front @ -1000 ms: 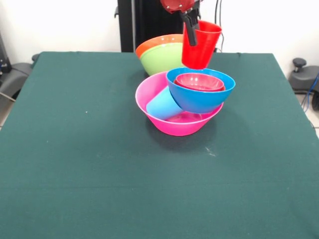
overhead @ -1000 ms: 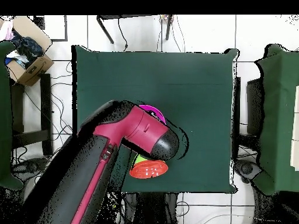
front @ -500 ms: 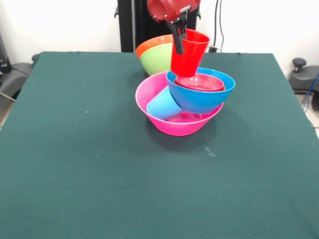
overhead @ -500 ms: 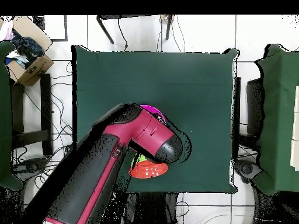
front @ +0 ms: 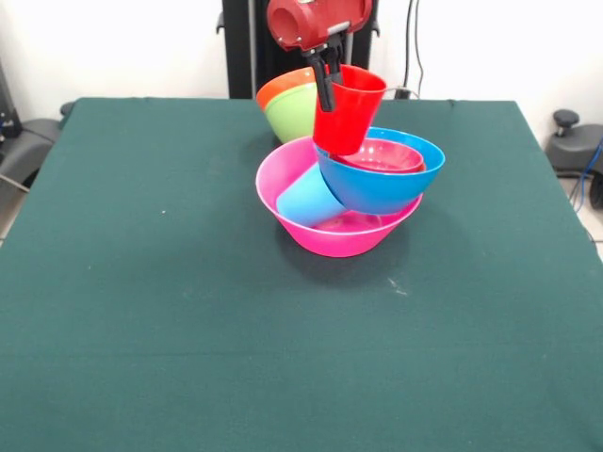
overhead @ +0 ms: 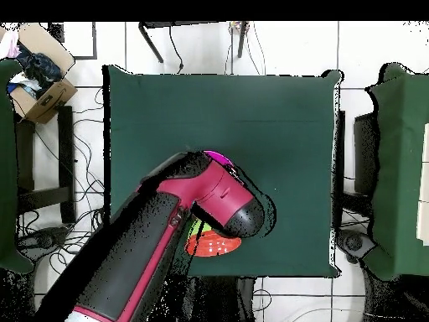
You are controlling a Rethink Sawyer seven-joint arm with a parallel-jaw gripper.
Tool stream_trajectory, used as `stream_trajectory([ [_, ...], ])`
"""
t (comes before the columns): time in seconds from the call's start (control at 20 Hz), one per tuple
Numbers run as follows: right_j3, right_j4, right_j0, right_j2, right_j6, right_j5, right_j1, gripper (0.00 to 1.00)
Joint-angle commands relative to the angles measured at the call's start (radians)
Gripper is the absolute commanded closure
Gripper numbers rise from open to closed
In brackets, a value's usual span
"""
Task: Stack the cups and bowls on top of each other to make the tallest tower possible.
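Lowered leftward, the red cup (front: 349, 109) hangs clamped in the gripper (front: 329, 77) above the tower (front: 353, 193). Centring it over the small red bowl (front: 379, 156) looks wise.

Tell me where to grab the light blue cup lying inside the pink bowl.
Judging by its pose, the light blue cup lies tilted on its side in the pink bowl, partly under the blue bowl. Grip across its exposed tapered wall, coming from above on the bowl's open side, away from the blue bowl.

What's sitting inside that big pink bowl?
The large pink bowl holds a light blue cup lying tilted and a blue bowl containing a small red bowl. Anything beneath the blue bowl is hidden.
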State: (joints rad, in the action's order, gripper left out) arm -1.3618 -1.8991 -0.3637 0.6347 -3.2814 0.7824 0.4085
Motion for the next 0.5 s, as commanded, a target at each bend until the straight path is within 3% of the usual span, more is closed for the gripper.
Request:
stream_trajectory([
  [0.05,-0.092,0.063,-0.014,-0.127,0.2,-0.107,-0.02,1.0],
  [0.5,-0.161,0.106,-0.072,-0.11,0.168,-0.133,-0.002,1.0],
])
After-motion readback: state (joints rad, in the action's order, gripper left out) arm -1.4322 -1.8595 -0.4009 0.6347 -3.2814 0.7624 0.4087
